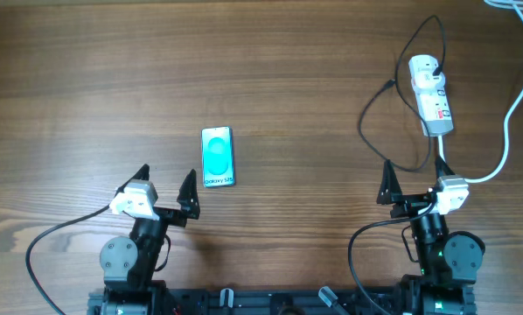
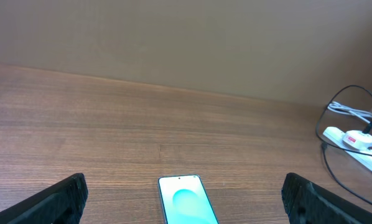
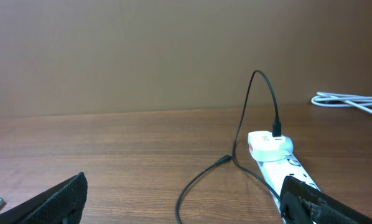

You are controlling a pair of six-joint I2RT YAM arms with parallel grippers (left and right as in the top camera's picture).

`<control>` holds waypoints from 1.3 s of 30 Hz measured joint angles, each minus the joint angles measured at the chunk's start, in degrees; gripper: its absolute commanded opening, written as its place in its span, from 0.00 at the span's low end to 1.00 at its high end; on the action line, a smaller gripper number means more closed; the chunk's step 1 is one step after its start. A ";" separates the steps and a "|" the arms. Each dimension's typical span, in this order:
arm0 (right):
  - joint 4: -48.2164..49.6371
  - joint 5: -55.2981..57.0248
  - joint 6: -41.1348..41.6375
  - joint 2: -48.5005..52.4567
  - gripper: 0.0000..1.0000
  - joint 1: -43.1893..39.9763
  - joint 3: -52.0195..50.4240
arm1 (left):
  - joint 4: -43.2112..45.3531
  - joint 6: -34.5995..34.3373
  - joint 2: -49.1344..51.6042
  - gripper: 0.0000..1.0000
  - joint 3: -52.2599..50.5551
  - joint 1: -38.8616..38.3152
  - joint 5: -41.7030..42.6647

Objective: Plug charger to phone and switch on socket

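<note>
Judging the charger (image 1: 361, 125) limp and light: thin black cable looped left of the socket (image 1: 431, 94), plug seated in it. Best held just behind the connector tip. The phone (image 1: 218, 157) lies flat, well apart, ahead of left gripper (image 1: 165, 179); may slide when pushed. Both grippers' fingers spread, holding nothing; right gripper (image 1: 414, 179) sits near the cable loop. A white cord (image 1: 511, 114) trails off right, probably out of the way.

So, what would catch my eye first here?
The phone with its bright cyan screen, lying flat ahead of the left end effector. Then the white socket at the far right, with the thin black charger looping off it toward the open right end effector.
</note>
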 measured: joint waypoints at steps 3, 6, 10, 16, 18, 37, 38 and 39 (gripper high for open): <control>0.00 0.02 -0.02 0.00 1.00 0.00 0.00 | 0.00 0.00 0.00 1.00 0.00 0.00 0.00; 0.00 0.02 0.00 0.00 1.00 0.00 0.00 | 0.00 0.00 0.00 1.00 0.00 0.00 0.00; 0.00 0.00 0.00 0.00 1.00 0.00 0.00 | 0.00 0.00 0.00 1.00 0.00 0.00 0.02; 0.00 0.02 0.00 0.00 1.00 0.00 0.00 | -0.02 -3.02 0.00 1.00 0.00 0.00 0.02; 0.00 0.02 0.00 0.00 1.00 0.00 0.00 | -0.63 -3.69 0.00 1.00 0.02 0.00 0.02; 0.33 0.00 -0.02 -0.02 1.00 0.00 0.00 | -16.35 -4.09 13.22 1.00 16.87 0.00 -1.49; 0.33 0.00 0.00 -0.04 0.99 0.00 0.00 | -17.11 -4.09 15.43 1.00 18.49 0.00 -1.49; 0.33 0.02 0.00 -0.07 1.00 0.00 0.00 | -18.21 -4.09 17.59 1.00 20.24 0.00 -1.51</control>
